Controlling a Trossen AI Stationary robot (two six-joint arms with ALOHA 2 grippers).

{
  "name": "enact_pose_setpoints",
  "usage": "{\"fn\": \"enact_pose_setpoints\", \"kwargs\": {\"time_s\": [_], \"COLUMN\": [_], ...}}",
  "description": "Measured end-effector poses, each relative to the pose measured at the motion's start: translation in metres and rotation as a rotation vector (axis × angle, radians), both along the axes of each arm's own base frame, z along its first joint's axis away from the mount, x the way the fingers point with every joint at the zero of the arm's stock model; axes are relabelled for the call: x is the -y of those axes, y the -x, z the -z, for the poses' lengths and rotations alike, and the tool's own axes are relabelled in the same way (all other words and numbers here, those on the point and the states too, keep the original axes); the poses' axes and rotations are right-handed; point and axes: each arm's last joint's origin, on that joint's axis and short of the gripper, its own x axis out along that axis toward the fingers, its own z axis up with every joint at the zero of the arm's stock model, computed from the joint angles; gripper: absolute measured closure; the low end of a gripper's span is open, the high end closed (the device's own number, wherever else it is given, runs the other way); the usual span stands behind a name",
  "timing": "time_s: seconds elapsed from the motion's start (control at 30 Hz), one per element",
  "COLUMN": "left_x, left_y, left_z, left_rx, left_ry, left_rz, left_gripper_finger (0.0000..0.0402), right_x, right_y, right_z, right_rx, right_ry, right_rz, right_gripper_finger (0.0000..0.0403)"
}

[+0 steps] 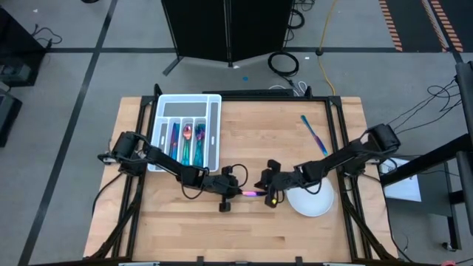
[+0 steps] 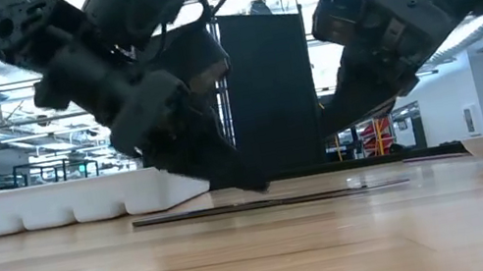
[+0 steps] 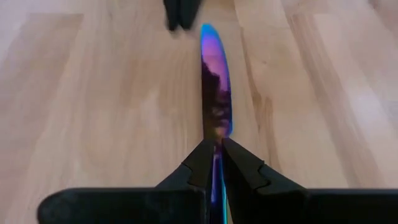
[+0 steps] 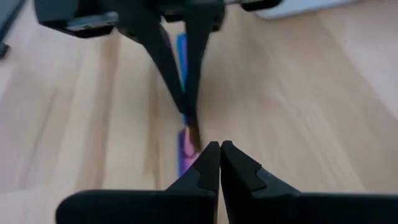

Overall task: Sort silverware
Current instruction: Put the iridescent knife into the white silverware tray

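Currently the knife lies flat mid-table, long axis across the table, blade tip toward the right gripper. Left gripper has its fingers nearly closed, pinching the knife near its middle. Right gripper's fingers are fully closed, holding nothing, just beside the blade tip. Tray holds sorted silverware; plate sits near the right gripper; another utensil lies well apart.
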Motion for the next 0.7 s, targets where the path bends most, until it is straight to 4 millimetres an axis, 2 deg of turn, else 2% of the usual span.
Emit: {"fn": "enact_pose_setpoints", "kwargs": {"time_s": [0.1,0.3,0.4,0.5,0.6,0.7], "left_x": [-0.001,-0.001,0.001,0.005,0.007,0.007], "left_y": [0.003,0.026,0.036,0.041,0.044,0.042], "left_z": [-0.015,-0.041,-0.041,-0.036,-0.029,-0.032], "left_rx": [0.003,-0.134,-0.216,-0.275,-0.31,-0.268], "left_ry": [0.007,0.002,-0.005,-0.021,-0.074,-0.107], "left_rz": [0.008,0.013,0.015,0.025,0.001,-0.038], "left_gripper_finger": [0.0368,0.0367,0.0352,0.0321,0.0282,0.0247], "right_x": [-0.002,-0.003,-0.003,-0.004,-0.005,-0.008], "right_y": [-0.004,-0.007,-0.007,-0.01,-0.013,-0.022], "right_z": [0.003,0.006,0.006,0.004,0.006,0.01], "right_rx": [0.025,0.042,0.051,0.091,0.117,0.13], "right_ry": [-0.008,-0.003,0.001,0.003,0.001,0.019], "right_rz": [-0.043,-0.064,-0.069,-0.079,-0.082,-0.094], "right_gripper_finger": [0.0403,0.0403,0.0403,0.0398,0.038,0.0358]}}
